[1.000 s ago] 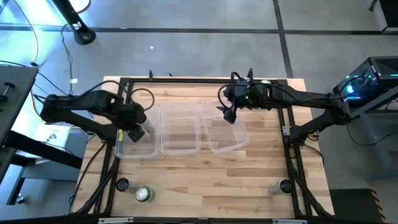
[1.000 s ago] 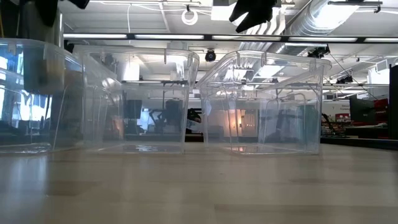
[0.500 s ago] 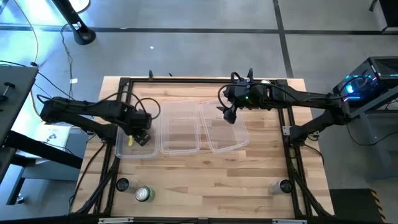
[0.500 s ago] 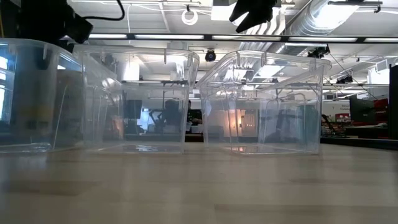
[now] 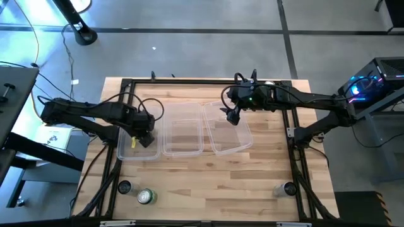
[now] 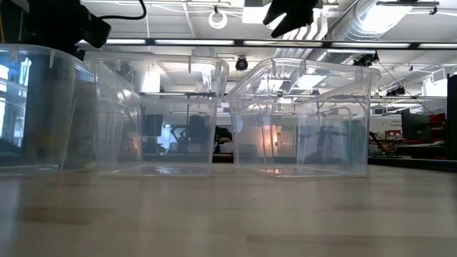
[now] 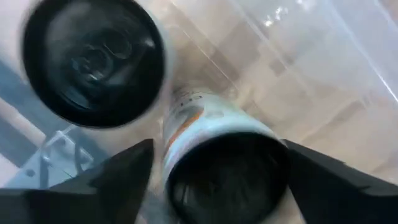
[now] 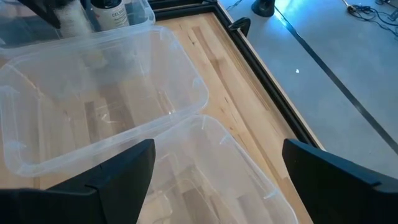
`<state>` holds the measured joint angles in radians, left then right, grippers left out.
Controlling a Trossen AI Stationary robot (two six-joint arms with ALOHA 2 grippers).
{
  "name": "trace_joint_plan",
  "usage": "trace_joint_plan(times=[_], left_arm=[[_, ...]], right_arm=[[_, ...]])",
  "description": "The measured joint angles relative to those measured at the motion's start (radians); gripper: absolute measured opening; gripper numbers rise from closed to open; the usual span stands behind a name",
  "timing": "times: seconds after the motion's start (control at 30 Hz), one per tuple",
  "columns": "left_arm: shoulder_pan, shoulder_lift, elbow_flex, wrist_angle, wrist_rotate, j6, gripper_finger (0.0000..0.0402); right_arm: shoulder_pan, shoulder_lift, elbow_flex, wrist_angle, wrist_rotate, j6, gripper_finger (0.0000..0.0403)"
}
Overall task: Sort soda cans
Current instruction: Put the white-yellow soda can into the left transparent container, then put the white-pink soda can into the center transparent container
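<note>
Below, in the left wrist view, a pale silver-white can [image 7: 217, 168] with orange print sits between the left hand's [image 7: 211, 180] two dark fingers [image 7: 118, 180], loose, not gripped; a second can [image 7: 93, 59] stands just beside it, dark top up, blurred. Both lie inside the left tub [image 5: 126, 151], seen through its clear wall. In the high view the left hand [image 5: 144, 133] is down in that tub, near its inner long edge.

Green can [image 5: 146, 197] upright on open bench [image 5: 214, 189] at the near-left corner, a black can [image 5: 124, 187] just beside it. Another black can [image 5: 288, 188] stands alone at the near-right, by the frame rail. Wide bare wood between them.

Three tubs in a row: left, middle tub [image 5: 182, 128], right tub [image 5: 228, 129], rims almost touching; the right one skewed.

Right hand [image 5: 232, 117] hangs over the right tub's far rim, fingers spread wide, holding nothing.
</note>
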<state>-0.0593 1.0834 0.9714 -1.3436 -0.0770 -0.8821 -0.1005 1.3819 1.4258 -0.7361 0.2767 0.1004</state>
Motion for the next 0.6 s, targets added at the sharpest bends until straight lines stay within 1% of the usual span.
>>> trace_joint_plan(times=[0.07,0.13,0.33,0.43,0.6], left_arm=[[0.0,0.005,0.0,-0.014,-0.024,-0.004,0.0364],[0.0,0.012,0.0,-0.017,-0.025,-0.004,0.0373],[0.0,0.014,0.009,-0.018,-0.016,-0.004,0.0359],[0.0,0.01,0.068,-0.07,-0.013,0.016,0.0353],[0.015,0.009,0.218,-0.229,-0.073,0.038,0.0348]], right_arm=[[0.0,0.0,0.0,0.0,0.0,0.004,0.0346],[0.0,0.0,0.0,0.0,-0.002,0.004,0.0346],[0.0,0.0,0.0,0.0,-0.005,0.005,0.0346],[0.0,0.0,0.0,-0.001,-0.005,0.007,0.0346],[0.0,0.0,0.0,-0.001,-0.004,0.005,0.0346]])
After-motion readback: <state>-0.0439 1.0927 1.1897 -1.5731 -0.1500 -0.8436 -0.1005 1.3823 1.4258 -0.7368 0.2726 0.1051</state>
